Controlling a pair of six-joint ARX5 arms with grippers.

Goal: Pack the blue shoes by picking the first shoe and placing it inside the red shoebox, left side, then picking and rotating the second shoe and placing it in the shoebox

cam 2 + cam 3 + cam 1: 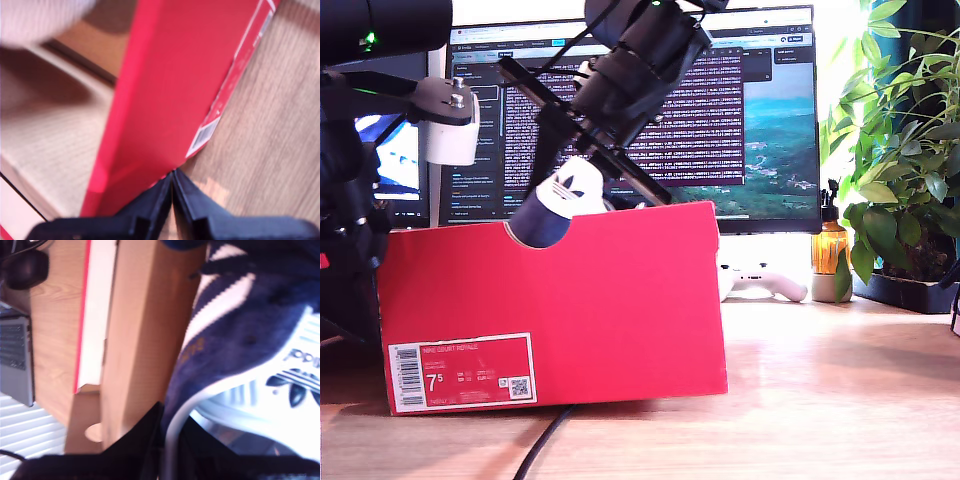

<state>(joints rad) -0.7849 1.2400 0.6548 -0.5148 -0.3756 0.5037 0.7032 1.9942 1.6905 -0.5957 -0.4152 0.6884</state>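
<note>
Large red cardboard shoebox (555, 305) on wooden surface (820, 380); at its rim's 12 o'clock, my second gripper (167, 440) clamps navy suede shoe (555, 205) heel-up for lowering; my first gripper (172, 187) closed, empty.

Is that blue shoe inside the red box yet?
Partly in: the shoe's white heel sticks up above the box's rim, held by my second gripper.
</note>
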